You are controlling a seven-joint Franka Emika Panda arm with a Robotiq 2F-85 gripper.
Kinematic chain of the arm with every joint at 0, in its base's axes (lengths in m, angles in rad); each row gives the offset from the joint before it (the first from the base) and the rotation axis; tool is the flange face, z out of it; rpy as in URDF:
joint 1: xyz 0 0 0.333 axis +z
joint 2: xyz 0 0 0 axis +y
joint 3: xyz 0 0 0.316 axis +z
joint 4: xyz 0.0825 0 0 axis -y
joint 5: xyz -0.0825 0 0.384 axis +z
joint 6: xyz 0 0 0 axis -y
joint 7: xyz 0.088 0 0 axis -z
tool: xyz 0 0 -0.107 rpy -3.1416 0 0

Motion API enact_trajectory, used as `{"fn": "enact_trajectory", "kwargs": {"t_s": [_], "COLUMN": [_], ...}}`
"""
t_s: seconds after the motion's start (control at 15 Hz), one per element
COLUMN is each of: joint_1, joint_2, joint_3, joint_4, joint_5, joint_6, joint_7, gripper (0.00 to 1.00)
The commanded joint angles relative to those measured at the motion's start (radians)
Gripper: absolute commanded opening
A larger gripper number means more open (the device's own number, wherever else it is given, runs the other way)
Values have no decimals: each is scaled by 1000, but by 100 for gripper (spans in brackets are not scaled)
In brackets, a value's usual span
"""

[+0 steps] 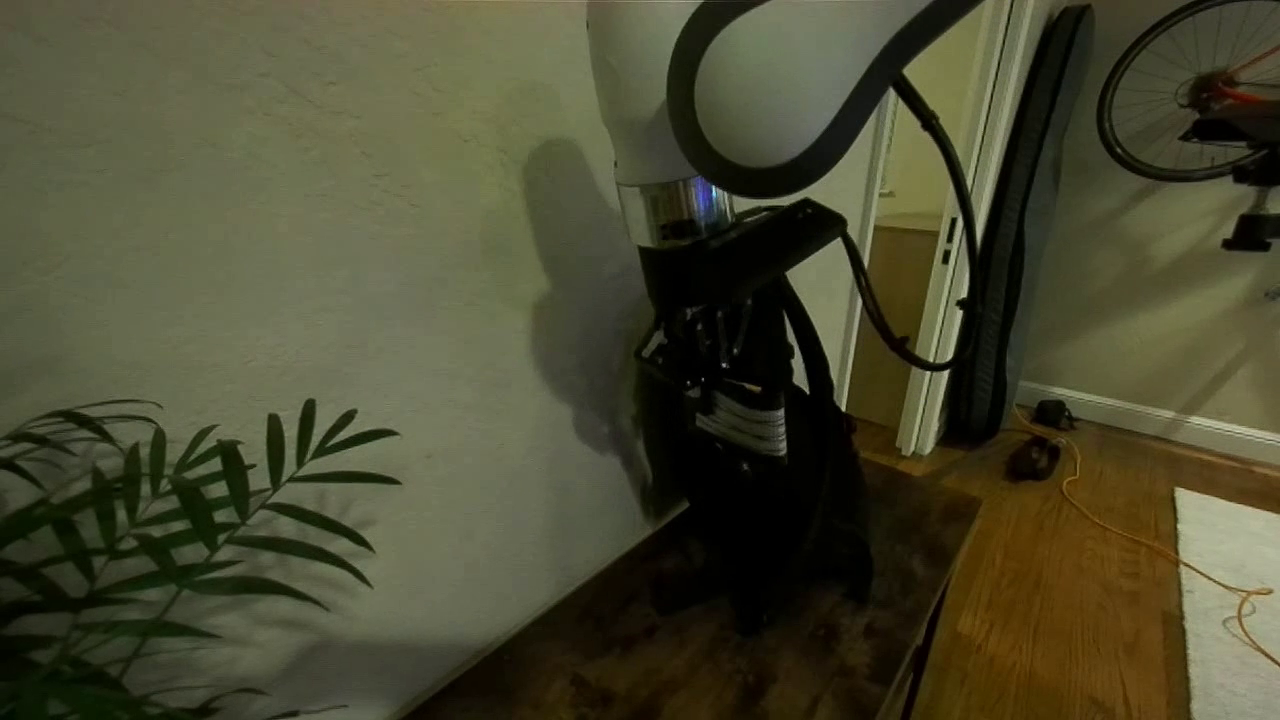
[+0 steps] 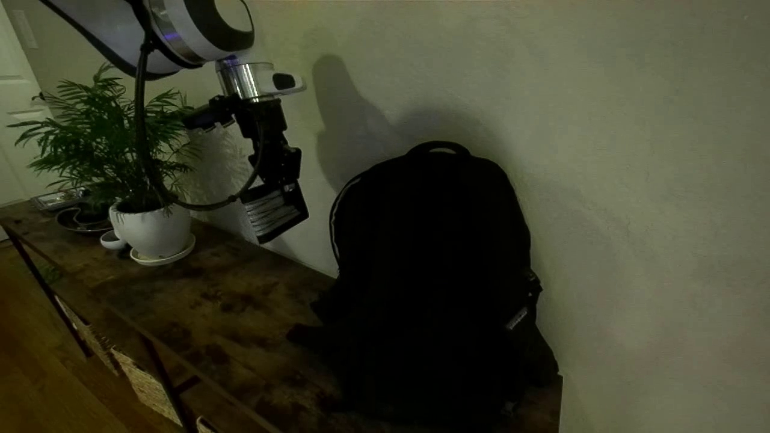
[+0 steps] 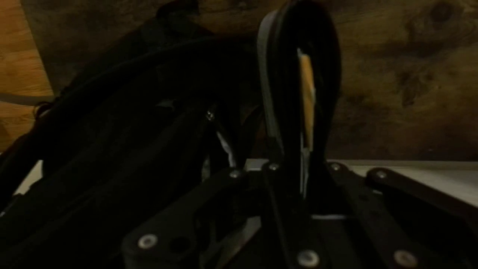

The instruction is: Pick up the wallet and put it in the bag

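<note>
- The arm (image 2: 108,27) enters an exterior view at the upper left corner, bends near the top edge and sends its wrist nearly straight down, left of centre; in an exterior view its white link (image 1: 640,100) drops from the top edge with hardly any lean
- The bag (image 2: 433,270) stands upright on the dark wooden table (image 2: 228,294), right of centre in the frame; in the wrist view it spreads over the left side — too dark there to tell how its mouth lies
- The plant (image 2: 102,138) spreads its leaves at the upper left, out of a white pot (image 2: 153,231) on a saucer (image 2: 165,258); the arm's black cable (image 2: 141,102) hangs in front of the leaves and curves past the pot's rim
- The gripper (image 3: 303,170) shows at the lower centre of the wrist view, its jaws pressed in from both sides — pinching the wallet between them
- The wallet (image 2: 275,210) hangs tilted under the gripper, left of centre, above the table and apart from the bag's left side, pale streaks across its face; near the centre of an exterior view it hides a patch of the bag; in the wrist view it rises edge-on at the upper centre, a tan strip (image 3: 308,99) between its halves
- A small white cup (image 2: 112,240) sits just beside the pot, toward the left of the frame
</note>
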Motion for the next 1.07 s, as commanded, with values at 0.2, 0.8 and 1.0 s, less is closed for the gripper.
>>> {"fn": "enact_trajectory", "kwargs": {"t_s": [0.2,0.8,1.0], "joint_1": [23,-8,-27], "joint_2": [-44,-19,-3], "joint_3": [-51,-55,-47], "joint_4": [11,32,37], "joint_5": [-96,-95,-72], "joint_6": [-93,-101,-76], "joint_7": [242,449,479], "gripper": [5,4,4]}}
